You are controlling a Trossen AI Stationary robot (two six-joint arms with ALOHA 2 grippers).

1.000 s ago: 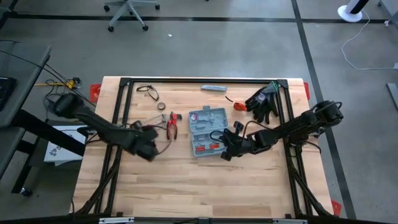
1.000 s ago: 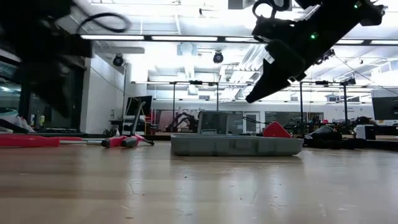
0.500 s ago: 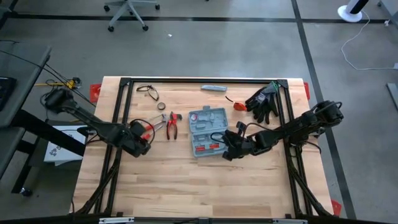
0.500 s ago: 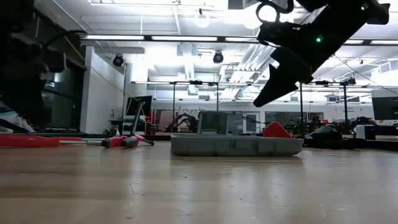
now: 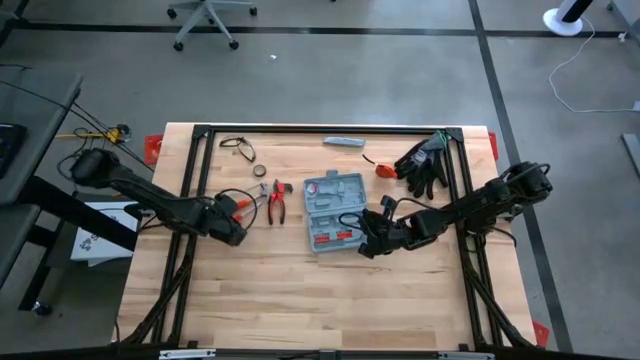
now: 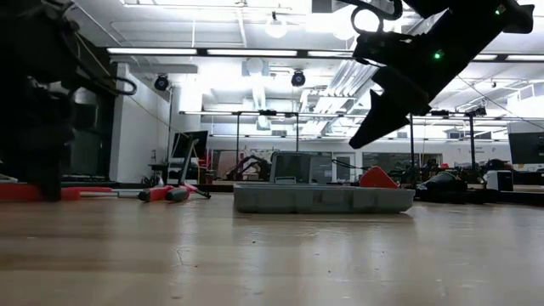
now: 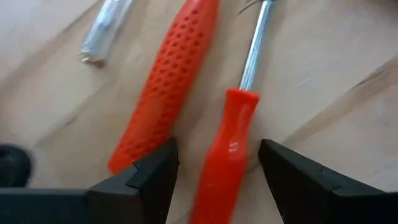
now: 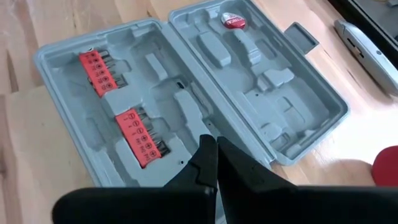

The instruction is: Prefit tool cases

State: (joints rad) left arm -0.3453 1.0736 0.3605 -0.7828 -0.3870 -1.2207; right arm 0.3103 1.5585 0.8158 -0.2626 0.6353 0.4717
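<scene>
The blue-grey tool case point(image 5: 332, 210) lies open on the table's middle, both halves flat, with red bit strips point(image 8: 140, 134) in its moulded slots. My right gripper point(image 8: 214, 163) is shut and hangs above the case's near right part point(image 6: 374, 127), clear of it. My left gripper point(image 5: 234, 212) is open at the table's left, pointing steeply down. Its fingers stand on either side of a red-handled screwdriver point(image 7: 227, 152) lying on the wood, next to a red dotted handle point(image 7: 165, 93).
Red-handled pliers point(image 5: 277, 200) lie between my left gripper and the case. Black gloves point(image 5: 425, 160), a small red object point(image 5: 385, 170) and a slim grey bar point(image 5: 344, 142) lie along the far side. A pair of dark-framed glasses sits at the far left.
My left gripper has moved toward the table's left edge and down onto the red tools at the left, rolling about its own axis as it went. It has stayed open.
</scene>
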